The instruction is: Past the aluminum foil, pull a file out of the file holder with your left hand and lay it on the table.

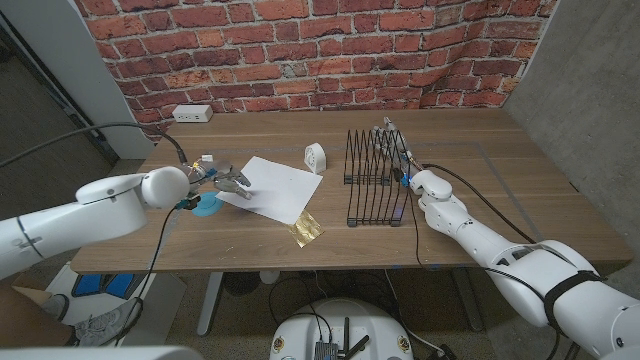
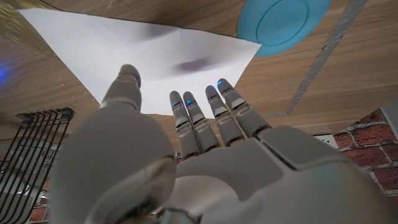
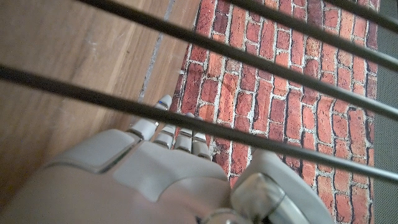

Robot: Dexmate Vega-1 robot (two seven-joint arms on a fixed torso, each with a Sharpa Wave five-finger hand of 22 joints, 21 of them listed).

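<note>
The white file [image 1: 270, 187] is lying flat on the counter [image 1: 500, 190], left of the black wire file holder [image 1: 372, 180] and just behind the crumpled aluminum foil [image 1: 307, 230]. The left robot hand [image 1: 232, 180] is hovering over its left edge, fingers spread, holding nothing. The right robot hand [image 1: 428, 186] is sitting against the holder's right side; it is open, holding nothing.

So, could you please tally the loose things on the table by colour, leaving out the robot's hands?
White: 3 – paper sheet, small white object, power strip
Black: 1 – wire file holder
Blue: 1 – round disc
Gold: 1 – foil piece
Total: 6
</note>
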